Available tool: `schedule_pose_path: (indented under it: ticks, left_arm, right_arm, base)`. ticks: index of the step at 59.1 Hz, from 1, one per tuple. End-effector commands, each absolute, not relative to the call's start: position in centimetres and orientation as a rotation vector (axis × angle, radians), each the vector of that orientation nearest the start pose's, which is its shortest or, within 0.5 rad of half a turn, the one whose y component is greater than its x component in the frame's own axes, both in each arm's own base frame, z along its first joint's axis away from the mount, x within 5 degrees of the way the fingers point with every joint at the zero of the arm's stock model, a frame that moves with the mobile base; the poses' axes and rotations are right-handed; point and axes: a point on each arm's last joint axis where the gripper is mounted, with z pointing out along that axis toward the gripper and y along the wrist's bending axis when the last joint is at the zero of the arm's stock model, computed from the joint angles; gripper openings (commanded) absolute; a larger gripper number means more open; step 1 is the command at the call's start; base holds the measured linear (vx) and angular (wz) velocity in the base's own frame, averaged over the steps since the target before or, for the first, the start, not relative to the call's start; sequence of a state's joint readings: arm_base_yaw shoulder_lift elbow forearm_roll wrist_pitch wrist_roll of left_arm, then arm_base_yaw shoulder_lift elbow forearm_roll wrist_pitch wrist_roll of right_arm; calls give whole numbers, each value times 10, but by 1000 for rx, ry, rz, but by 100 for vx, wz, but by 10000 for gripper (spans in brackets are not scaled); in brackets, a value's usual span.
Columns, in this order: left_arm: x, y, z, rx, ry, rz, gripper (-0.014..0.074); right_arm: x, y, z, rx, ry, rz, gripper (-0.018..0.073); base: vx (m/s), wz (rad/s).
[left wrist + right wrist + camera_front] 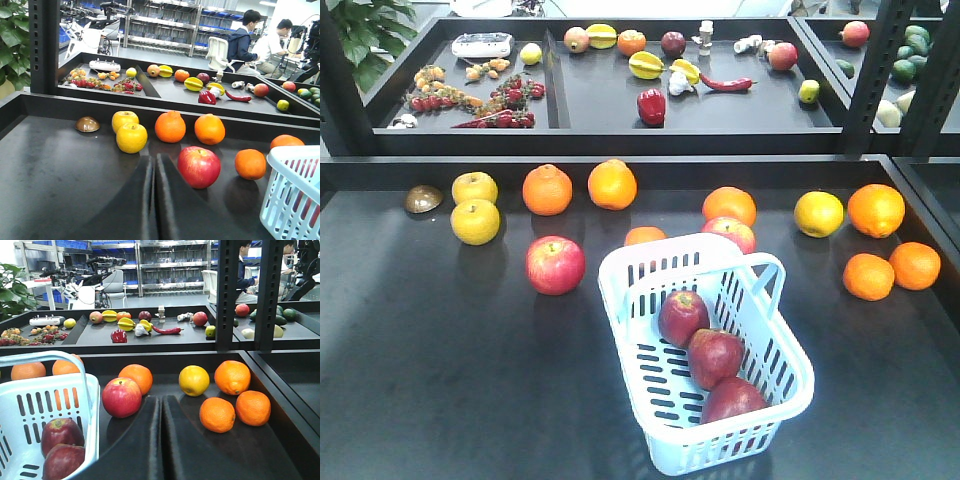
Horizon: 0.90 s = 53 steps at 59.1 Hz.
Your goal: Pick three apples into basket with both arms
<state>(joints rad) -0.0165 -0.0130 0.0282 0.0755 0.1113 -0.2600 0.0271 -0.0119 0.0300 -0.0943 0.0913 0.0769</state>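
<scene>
Nearest to us on the dark bench (pixel 440 380) stands the basket (pixel 650 400), a little right of centre, its handle (pixel 765 270) swung toward the far right corner. All three apples lie inside it in a diagonal row, each touching the next: the nearest apple (pixel 732 398) at the near right, the middle apple (pixel 715 356), and the farthest apple (pixel 682 317).

In the left wrist view we see the left pincer (pixel 153 200) low over the bench with its two dark fingers (pixel 132 210) pressed together and nothing between them. The right pincer (pixel 161 440) in the right wrist view looks the same: fingers (pixel 182 445) closed against each other and holding nothing, with the basket wall to its left.

Just beyond the basket's far left we see a brighter red apple (pixel 555 264) alone on the bench. Touching the basket's far rim sit a pinkish apple (pixel 730 232) and a small orange (pixel 644 237) behind it. To the right lie two oranges (pixel 890 270) side by side.

Farther back runs a loose row: two yellow apples (pixel 475 205), a brown shell-like piece (pixel 423 198) at far left, and more oranges (pixel 580 187). Beyond a raised edge, another tray (pixel 600 95) carries mixed fruit and a red pepper (pixel 651 106).
</scene>
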Motion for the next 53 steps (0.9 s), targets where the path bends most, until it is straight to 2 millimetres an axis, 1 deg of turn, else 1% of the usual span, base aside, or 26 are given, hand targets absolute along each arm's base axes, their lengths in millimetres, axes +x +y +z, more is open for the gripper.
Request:
schedule_pose_path:
  ticks: [1, 53]
  left_arm:
    - [54, -1, 210, -136, 1500, -169, -6]
    - [54, -1, 210, -136, 1500, -169, -6]
  right_arm:
    - [56, 1, 198, -40, 1522, -13, -5]
    - [56, 1, 199, -40, 1521, -13, -5]
  base:
    - [0, 0]
    - [0, 0]
